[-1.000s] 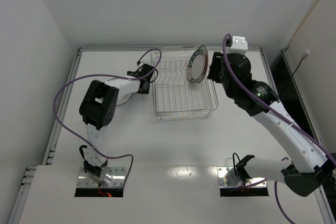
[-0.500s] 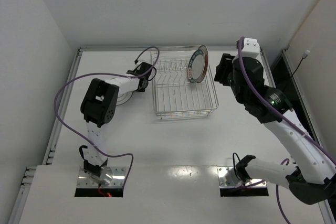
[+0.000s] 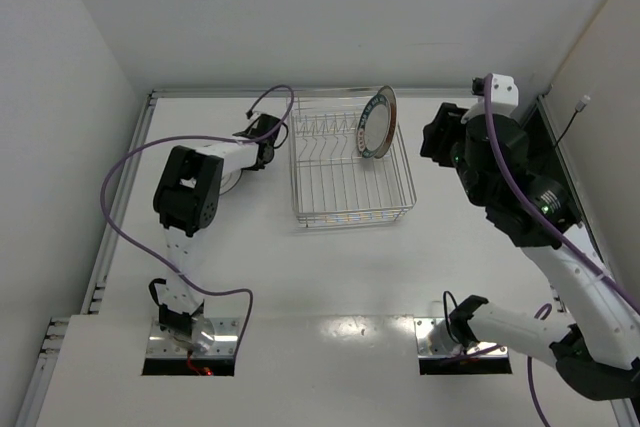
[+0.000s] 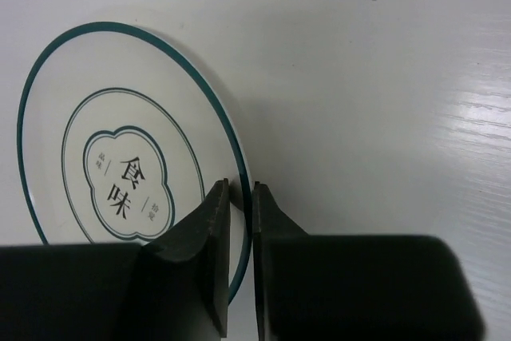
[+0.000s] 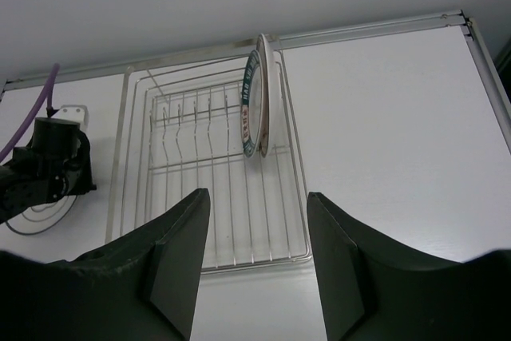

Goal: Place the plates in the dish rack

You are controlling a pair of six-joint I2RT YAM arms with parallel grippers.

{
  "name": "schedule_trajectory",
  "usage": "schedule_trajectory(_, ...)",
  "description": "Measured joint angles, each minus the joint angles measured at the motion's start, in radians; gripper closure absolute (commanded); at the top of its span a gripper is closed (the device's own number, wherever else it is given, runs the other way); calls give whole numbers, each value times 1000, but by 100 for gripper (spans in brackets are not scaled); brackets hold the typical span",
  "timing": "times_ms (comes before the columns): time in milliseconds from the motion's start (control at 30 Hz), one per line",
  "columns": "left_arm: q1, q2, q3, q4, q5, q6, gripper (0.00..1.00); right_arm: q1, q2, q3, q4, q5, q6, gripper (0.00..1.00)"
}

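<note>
Our left claw (image 4: 239, 193) is clenched on the edge of the round white plate with a thin dark green rim (image 4: 120, 173). This plate lies flat on the white table (image 4: 383, 77), left of the silvery wire dish rack (image 3: 350, 213). We think such a narrow hold may slip when lifting, and the plate could drop or knock the 2 round plates standing in the rack. Our right claw (image 5: 257, 197) is released and empty.

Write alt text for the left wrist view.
The left pincer has closed to a narrow gap astride the rim of a white plate with a dark green border and Chinese characters at its centre. The plate lies on a white table.
</note>
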Motion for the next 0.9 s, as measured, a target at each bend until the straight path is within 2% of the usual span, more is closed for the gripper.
schedule_trajectory(233,2,-26,-1,-42,-10,-19,100,0,-27,1,-31,-3,2,49)
schedule_trajectory(400,8,-214,-7,-118,27,-76,100,0,-99,-20,-48,-21,3,49)
schedule_trajectory(500,-7,-352,62,-160,29,-116,100,0,-161,-51,-55,-26,5,49)
schedule_trajectory(600,-69,-432,223,-163,13,-133,100,0,-211,-79,-57,-28,10,49)
schedule_trajectory(700,-147,-488,323,-105,42,-158,100,0,-223,-104,-60,-34,16,49)
schedule_trajectory(900,-259,-542,306,157,248,-260,100,0,-223,-129,-70,-54,25,49)
